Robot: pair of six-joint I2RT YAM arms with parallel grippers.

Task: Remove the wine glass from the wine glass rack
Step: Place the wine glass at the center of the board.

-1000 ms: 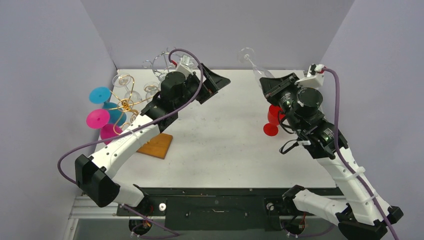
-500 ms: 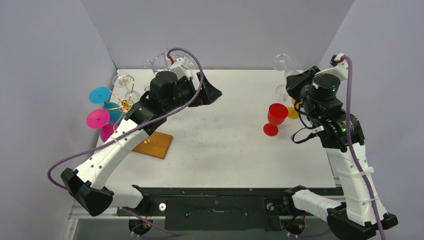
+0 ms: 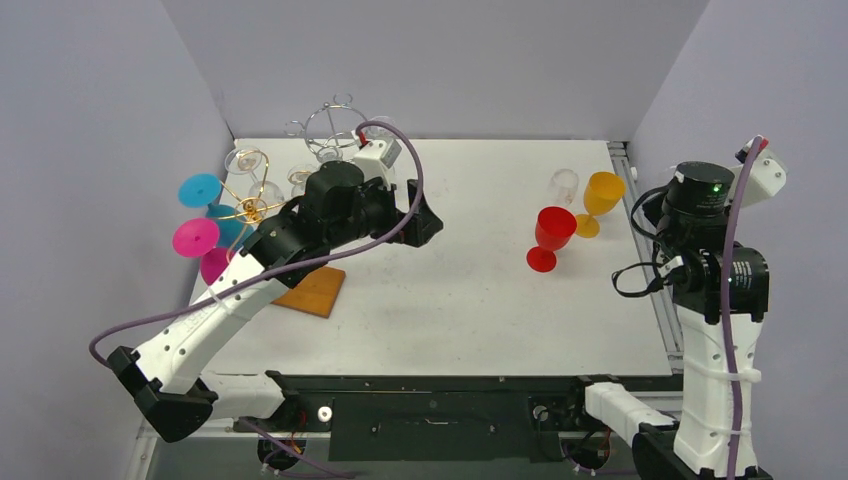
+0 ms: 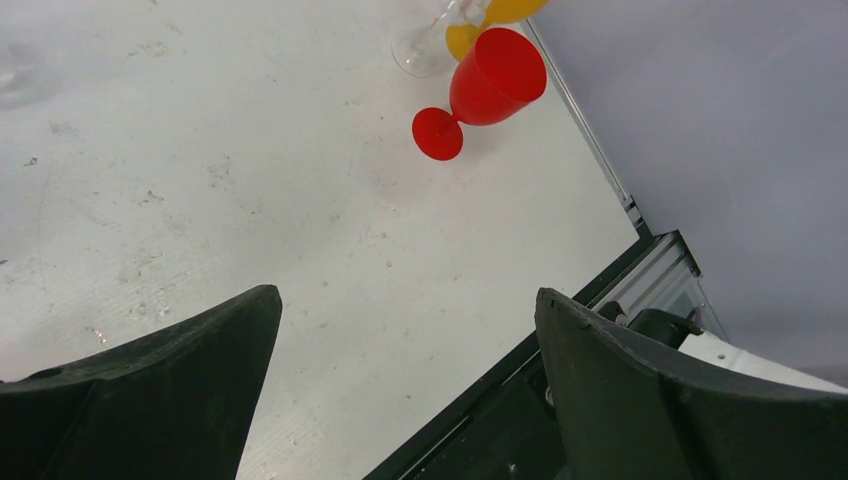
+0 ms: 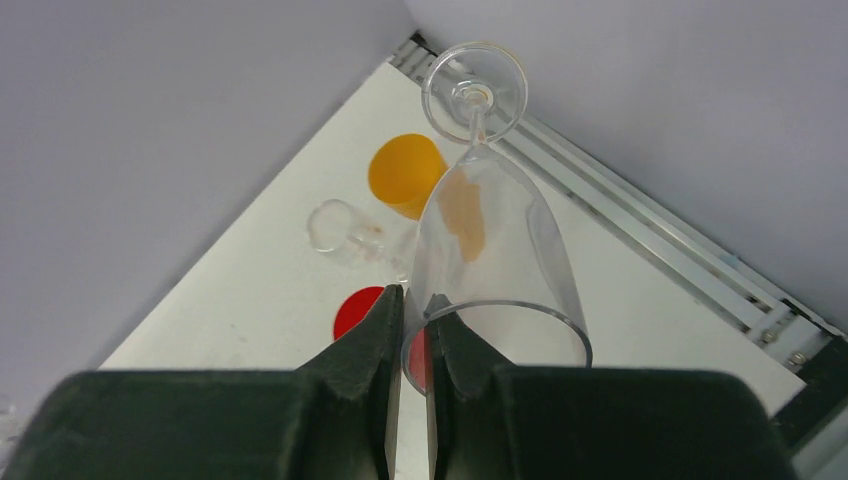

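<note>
At 3 o'clock, past the right edge of the white table, the right gripper is clamped on the rim of a clear stemmed wine glass. The glass wall sits between its fingers, and the foot points away, well apart from the rack. Over mid-table the left gripper hangs with its jaws wide apart. Toward 2 o'clock a red plastic goblet, an orange goblet and a second clear glass are grouped. At 10 o'clock the gold wire wine glass rack carries a blue glass and a pink glass.
</note>
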